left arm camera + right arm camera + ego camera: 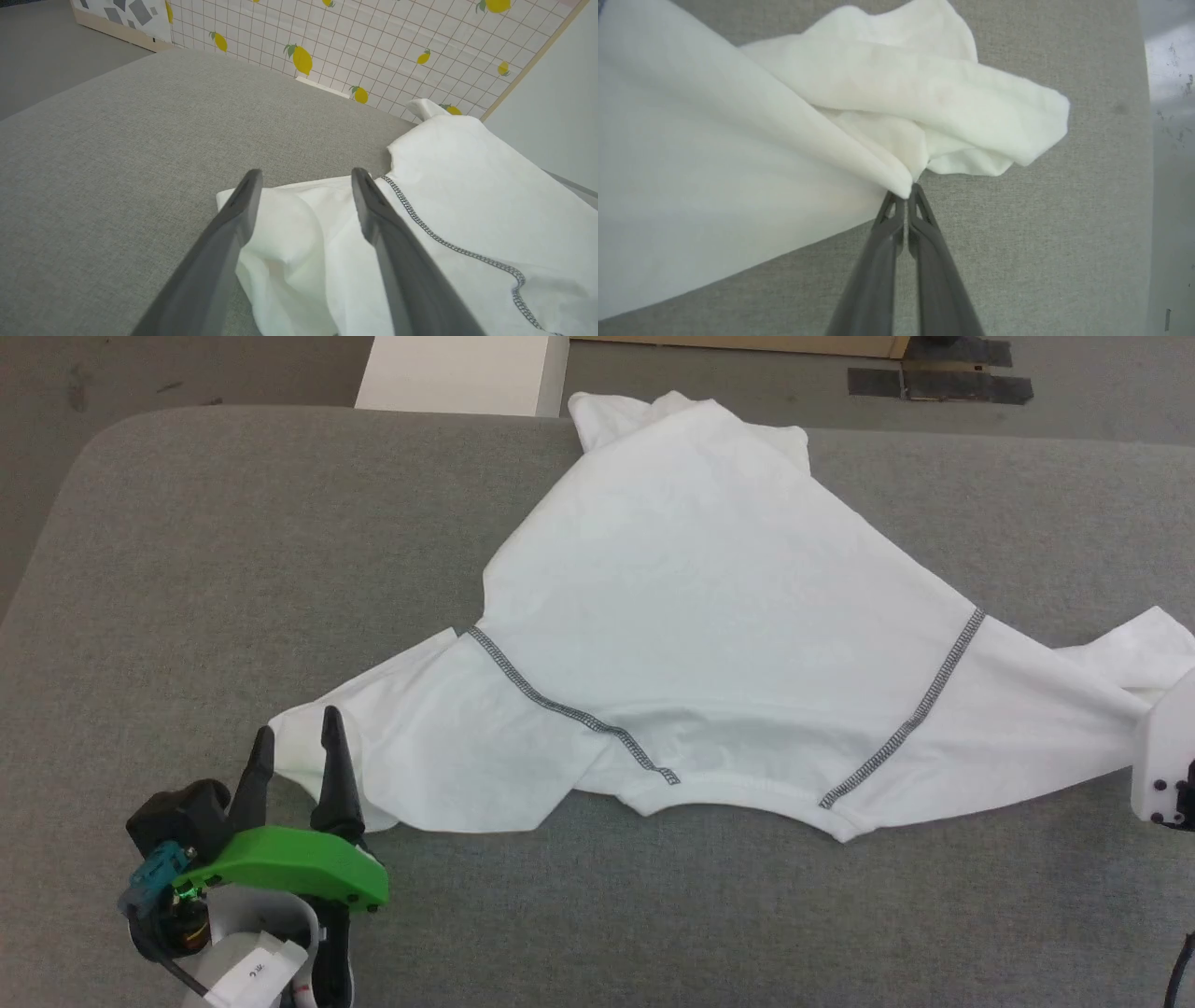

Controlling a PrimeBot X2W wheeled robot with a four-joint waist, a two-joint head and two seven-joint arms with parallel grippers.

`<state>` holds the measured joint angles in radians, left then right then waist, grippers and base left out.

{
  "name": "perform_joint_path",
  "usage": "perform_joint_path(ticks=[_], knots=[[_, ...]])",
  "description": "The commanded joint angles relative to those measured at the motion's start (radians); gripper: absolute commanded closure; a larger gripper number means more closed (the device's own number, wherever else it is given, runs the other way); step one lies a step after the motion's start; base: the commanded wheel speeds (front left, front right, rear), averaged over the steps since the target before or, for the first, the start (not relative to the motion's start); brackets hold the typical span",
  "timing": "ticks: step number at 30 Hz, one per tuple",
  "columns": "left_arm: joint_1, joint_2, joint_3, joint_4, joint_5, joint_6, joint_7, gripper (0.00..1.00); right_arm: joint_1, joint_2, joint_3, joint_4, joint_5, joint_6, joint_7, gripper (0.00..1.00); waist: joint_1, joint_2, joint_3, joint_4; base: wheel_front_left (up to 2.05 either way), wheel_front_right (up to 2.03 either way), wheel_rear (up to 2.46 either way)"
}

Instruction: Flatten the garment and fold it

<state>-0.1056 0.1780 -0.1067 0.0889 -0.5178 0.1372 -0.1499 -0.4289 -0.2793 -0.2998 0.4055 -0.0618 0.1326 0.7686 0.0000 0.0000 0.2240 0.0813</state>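
The white raglan shirt [709, 597] lay rumpled on the grey table [233, 523], the right gripper [906, 195] clamped on one sleeve fold, the left gripper [297, 723] spread over the other cuff. Tension could slip the tip-pinch.

No legible text; blurred print on a white tag [250, 973]

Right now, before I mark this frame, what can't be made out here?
- Head view: fingertips of the right gripper, cut off by the right edge.
- Left wrist view: whether the open left gripper touches the garment; its fingers cover the contact.
- Right wrist view: the sleeve's cuff opening, buried in bunched folds.
- Head view: the garment's lower layers, under its top fabric.
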Motion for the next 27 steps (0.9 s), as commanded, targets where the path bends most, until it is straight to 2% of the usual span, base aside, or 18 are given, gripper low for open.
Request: perform_joint_path(ticks=[1,3,4,10,13,17,27], knots=[[-0.016,0.006,-0.001,0.001,0.002,0.001,0.003,0.0,0.013,0.006,-0.02,-0.013,-0.016,-0.002,-0.02,1.0,0.0,0.0,-0.001,0.001,0.0,0.0,0.0],[-0.013,0.007,-0.003,0.004,0.001,0.002,0.008,0.0,0.018,0.026,-0.042,-0.018,-0.017,-0.002,-0.04,0.97,0.0,0.0,-0.006,-0.002,0.0,0.0,0.0],[-0.011,0.007,-0.003,0.005,0.0,0.002,0.009,0.0,0.019,0.037,-0.048,-0.023,-0.012,-0.002,-0.053,0.0,0.0,0.0,-0.01,-0.003,0.0,0.0,0.0],[0.004,0.011,-0.009,0.009,-0.004,0.003,0.016,0.0,0.046,0.114,-0.058,-0.114,0.061,-0.002,-0.198,0.0,0.0,0.0,-0.051,-0.017,0.0,0.0,0.0],[0.018,0.012,-0.012,0.007,-0.005,0.006,0.019,0.0,0.092,0.16,-0.003,-0.186,0.173,-0.002,-0.316,0.0,0.0,0.0,-0.082,-0.033,0.0,0.0,0.0],[0.041,0.011,-0.019,0.004,-0.005,0.013,0.025,0.0,0.196,0.19,0.045,-0.261,0.262,-0.002,-0.44,0.0,0.0,0.0,-0.118,-0.048,0.0,0.0,0.0],[0.084,0.001,-0.045,0.001,-0.008,0.02,0.042,0.0,0.427,0.228,0.032,-0.275,0.432,-0.002,-0.597,0.0,0.0,0.0,-0.172,-0.058,0.0,0.0,0.0]])
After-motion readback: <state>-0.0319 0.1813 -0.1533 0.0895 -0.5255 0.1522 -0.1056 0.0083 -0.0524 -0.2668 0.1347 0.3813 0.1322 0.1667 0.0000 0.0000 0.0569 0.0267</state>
